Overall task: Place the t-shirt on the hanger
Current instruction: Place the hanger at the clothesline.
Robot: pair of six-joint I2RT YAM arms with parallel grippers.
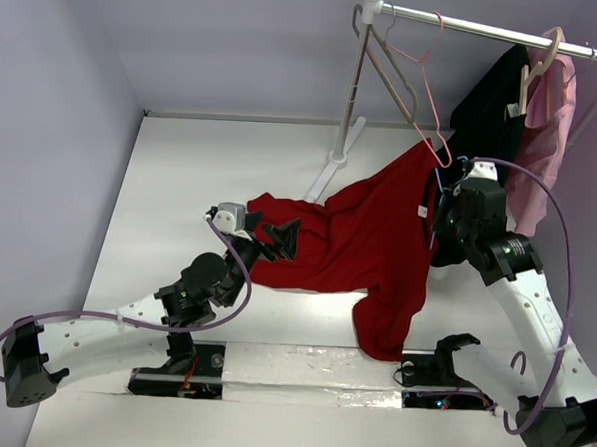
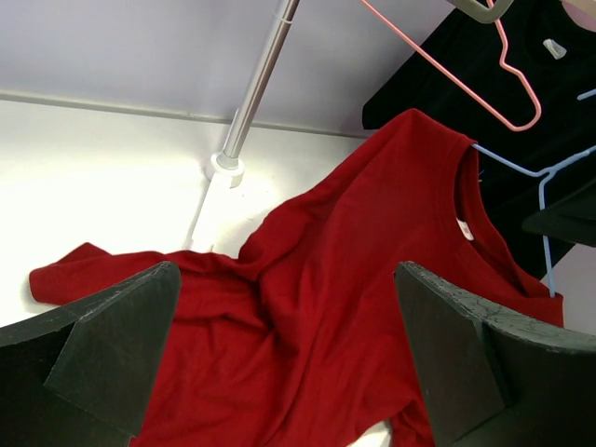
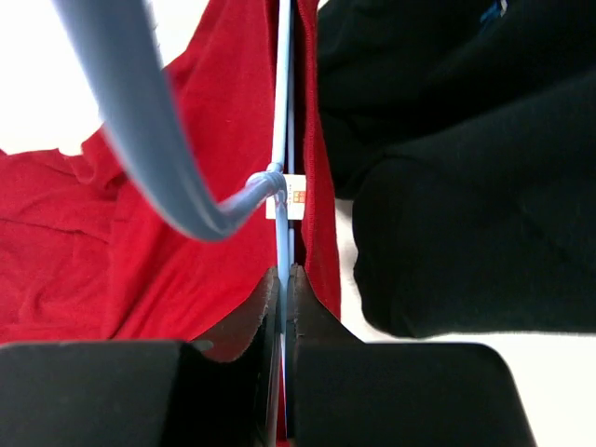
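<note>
- Right claw (image 3: 284, 277) clenched on the thin wire of the hanger (image 3: 283, 112), which enters the t-shirt (image 1: 368, 237) at the neck.
- Left claw (image 2: 289, 326) spread wide, empty, over red cloth.
- Collar lifted; rest rumpled on table (image 1: 181, 177).

Left fingers (image 2: 102, 345) spread wide; right fingers (image 3: 251, 326) pinched together, arm raised.

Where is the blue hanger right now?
Right of centre in the top view: the hanger is pinched in the right gripper at the t-shirt neck, beside the hanging black garment.
</note>
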